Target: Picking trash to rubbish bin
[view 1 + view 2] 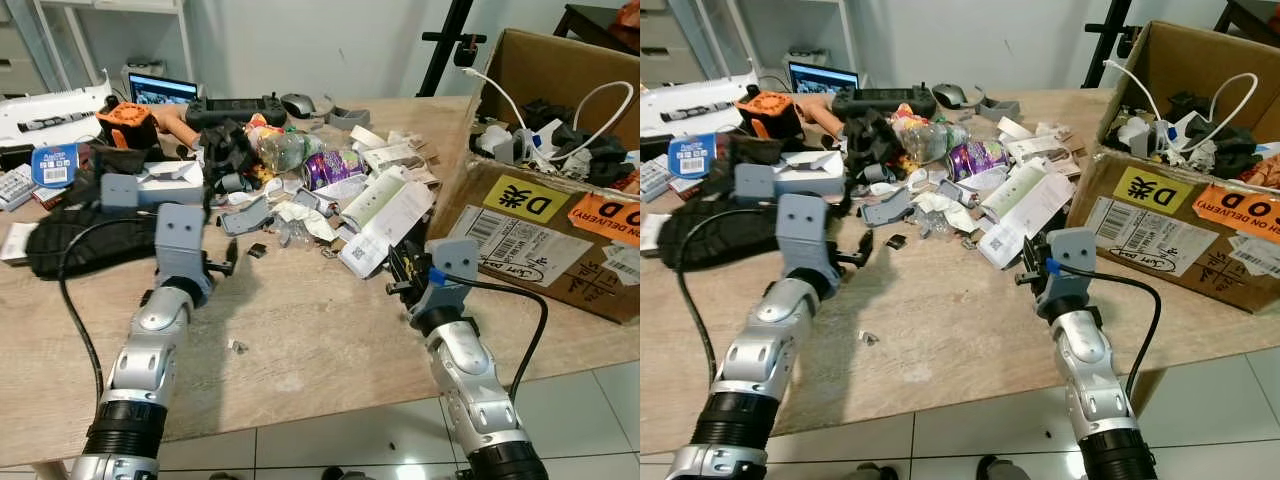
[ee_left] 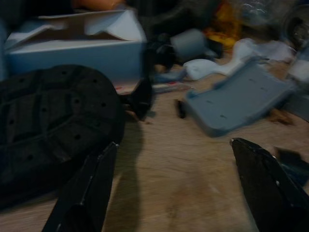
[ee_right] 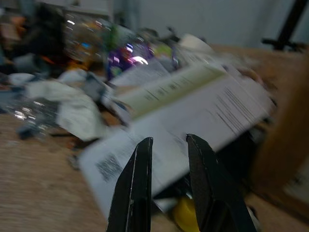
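The right gripper (image 1: 1032, 262) is hovering just over the wooden table (image 1: 320, 330), its two black fingers (image 3: 136, 186) standing a narrow gap apart with nothing between them. The flat white carton (image 1: 385, 222) is lying just beyond the tips at about 11 o'clock, its long axis running from 7 toward 1 o'clock, its near end closest to this arm. So the right arm looks better placed for it than the left.

At 3 o'clock the cardboard box (image 1: 545, 225) is crowding the wrist closely, which may hamper any swing that way.

The left gripper (image 1: 226, 262) is sitting well apart at 9 o'clock, fingers (image 2: 84, 193) spread wide and empty, beside a black shoe (image 1: 90, 243) and facing a grey plastic piece (image 2: 239, 99). Crumpled wrappers (image 1: 305, 222), a purple packet (image 1: 332, 165) and a clear bottle (image 1: 285, 150) are heaped at 12 o'clock.
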